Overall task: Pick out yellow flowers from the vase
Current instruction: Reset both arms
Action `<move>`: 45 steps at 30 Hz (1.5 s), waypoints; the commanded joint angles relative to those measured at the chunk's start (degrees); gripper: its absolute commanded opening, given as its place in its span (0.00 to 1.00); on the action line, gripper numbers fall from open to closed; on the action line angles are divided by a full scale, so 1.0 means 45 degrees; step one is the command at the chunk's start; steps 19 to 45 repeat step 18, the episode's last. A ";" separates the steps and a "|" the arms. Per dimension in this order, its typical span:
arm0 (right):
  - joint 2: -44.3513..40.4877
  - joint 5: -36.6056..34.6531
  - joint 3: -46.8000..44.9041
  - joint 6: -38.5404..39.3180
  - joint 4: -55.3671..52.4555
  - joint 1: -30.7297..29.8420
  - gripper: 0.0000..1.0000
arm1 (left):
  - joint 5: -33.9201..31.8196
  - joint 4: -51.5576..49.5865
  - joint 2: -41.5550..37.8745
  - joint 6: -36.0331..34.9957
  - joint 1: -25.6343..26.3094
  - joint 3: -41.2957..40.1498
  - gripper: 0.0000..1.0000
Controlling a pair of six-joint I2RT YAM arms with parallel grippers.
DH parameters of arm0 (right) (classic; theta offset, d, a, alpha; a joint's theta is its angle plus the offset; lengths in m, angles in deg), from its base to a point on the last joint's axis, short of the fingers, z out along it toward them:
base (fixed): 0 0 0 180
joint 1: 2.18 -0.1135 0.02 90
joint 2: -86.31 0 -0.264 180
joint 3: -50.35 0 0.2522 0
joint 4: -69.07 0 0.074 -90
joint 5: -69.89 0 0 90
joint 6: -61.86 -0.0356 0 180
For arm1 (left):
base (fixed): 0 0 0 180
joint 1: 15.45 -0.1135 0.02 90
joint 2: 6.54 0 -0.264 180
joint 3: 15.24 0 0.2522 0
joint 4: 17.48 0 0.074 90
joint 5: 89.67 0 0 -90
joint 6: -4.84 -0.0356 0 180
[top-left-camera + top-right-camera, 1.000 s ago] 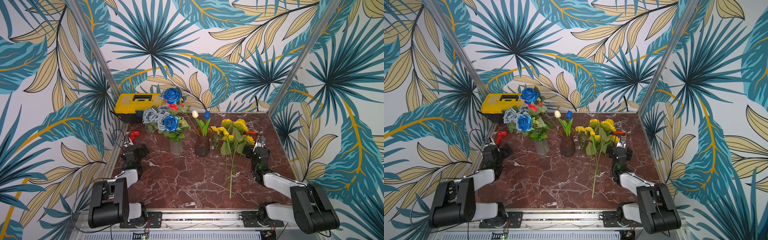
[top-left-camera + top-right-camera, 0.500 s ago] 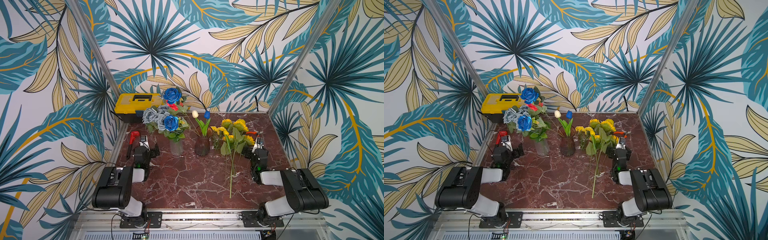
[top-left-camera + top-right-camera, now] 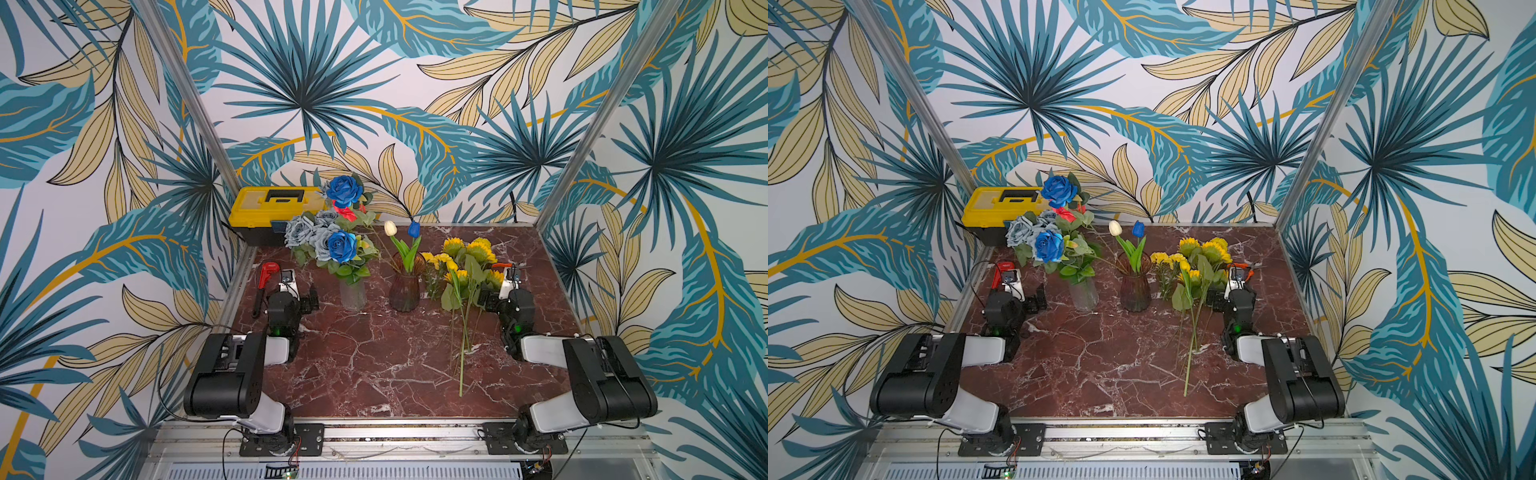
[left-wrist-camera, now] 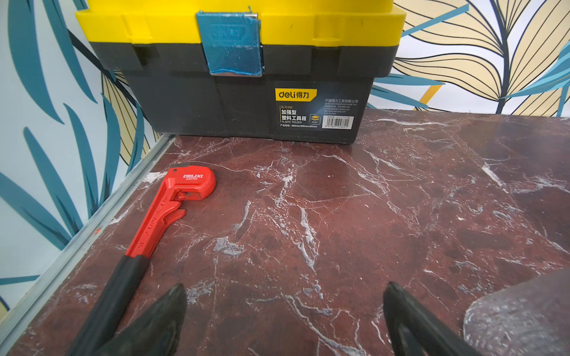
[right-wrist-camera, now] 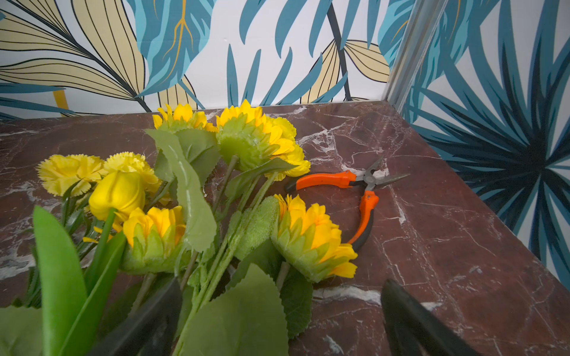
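Yellow flowers [image 3: 478, 250] lie heaped on the table [image 3: 374, 374], out of the clear vase [image 3: 353, 296] and the brown vase [image 3: 404, 293], so the picking looks done. That would explain why the left end effector [image 4: 284, 286] and right end effector [image 5: 282, 285] hover above the table, wide open and holding nothing.

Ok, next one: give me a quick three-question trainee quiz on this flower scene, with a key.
1. True or false: the yellow sunflowers lie on the marble table, not in a vase.
2. Which tool lies on the table near the left gripper? A) red pipe wrench B) hammer C) screwdriver
3. Fill in: the brown glass vase holds one white and one blue ____.
Key: 1 true; 2 A; 3 tulip.
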 commanded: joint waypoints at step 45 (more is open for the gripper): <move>-0.0026 0.0177 0.0045 0.0156 -0.0211 0.0057 0.99 | -0.0004 0.0323 0.0010 -0.0146 -0.0006 0.0189 0.99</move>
